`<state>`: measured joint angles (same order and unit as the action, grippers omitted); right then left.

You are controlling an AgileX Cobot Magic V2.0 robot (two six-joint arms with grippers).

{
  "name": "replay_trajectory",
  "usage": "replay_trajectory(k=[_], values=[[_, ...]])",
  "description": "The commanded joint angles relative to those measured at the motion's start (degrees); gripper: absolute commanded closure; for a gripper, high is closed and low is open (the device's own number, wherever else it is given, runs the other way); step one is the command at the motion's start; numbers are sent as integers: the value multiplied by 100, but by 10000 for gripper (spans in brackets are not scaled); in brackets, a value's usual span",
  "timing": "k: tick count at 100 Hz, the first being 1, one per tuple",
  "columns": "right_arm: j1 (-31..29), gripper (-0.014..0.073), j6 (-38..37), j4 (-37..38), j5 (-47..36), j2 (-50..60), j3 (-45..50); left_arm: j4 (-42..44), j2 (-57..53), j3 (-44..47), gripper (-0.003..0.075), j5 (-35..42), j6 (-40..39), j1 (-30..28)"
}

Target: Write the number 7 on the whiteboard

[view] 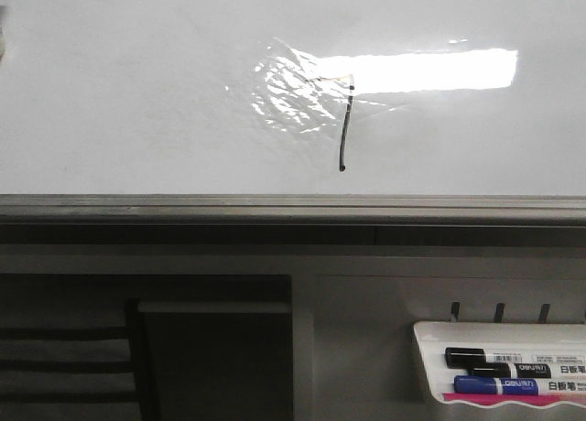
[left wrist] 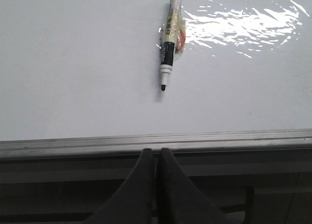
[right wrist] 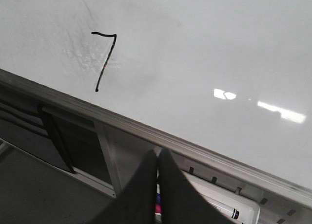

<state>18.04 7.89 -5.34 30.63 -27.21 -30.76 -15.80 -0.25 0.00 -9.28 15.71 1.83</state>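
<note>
The number 7 (view: 344, 119) is a thin black marker figure on the large glossy white whiteboard (view: 137, 91). In the right wrist view the same figure (right wrist: 104, 61) reads clearly: a short top stroke with a small curl at its free end, joined to a longer, slightly bowed downstroke that ends in a dot. In the front view the top stroke is faint because it crosses a wrinkled film patch (view: 288, 91) and meets a bright rectangular glare (view: 421, 70); the downstroke runs below the glare and stops a little above the board's grey metal frame edge (view: 293, 204).

In the left wrist view an uncapped marker pen with a clear barrel and black collar (left wrist: 168, 48) lies on the board (left wrist: 73, 63), its tip pointing toward the frame and well short of it. Wide bare white surface surrounds both the figure and the pen.

Below the frame, at the right in the front view, a small white marker tray (view: 430, 334) holds two black markers (view: 494, 359) and a blue marker (view: 499, 384).

The left gripper (left wrist: 157, 185) has its dark fingers pressed together with nothing between them, hanging below the frame edge. The right gripper (right wrist: 157, 185) is likewise closed and empty, near the tray
</note>
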Motion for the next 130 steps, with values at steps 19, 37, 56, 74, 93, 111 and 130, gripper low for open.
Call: replay_trajectory(k=[19, 37, 56, 74, 93, 111, 130], values=[[-43, 665, 10, 30, -438, -26, -152, -109, -174, 184, 741, 433, -51, 26], [-43, 665, 10, 30, -438, -26, -152, -109, -174, 184, 741, 433, -51, 26], [-54, 665, 10, 30, -438, 9, -152, -109, -174, 184, 741, 433, -51, 26], [-665, 665, 79, 167, -1156, 953, 389, -109, -174, 184, 741, 433, -51, 26], [-1588, 665, 79, 156, -2744, 1971, 1674, -109, -174, 184, 741, 433, -51, 26], [-1875, 665, 79, 133, -3428, 2446, 2646, -109, -174, 184, 741, 433, -51, 26], [-1885, 665, 79, 133, -3614, 2816, 3270, -109, -174, 184, 741, 433, -51, 26]])
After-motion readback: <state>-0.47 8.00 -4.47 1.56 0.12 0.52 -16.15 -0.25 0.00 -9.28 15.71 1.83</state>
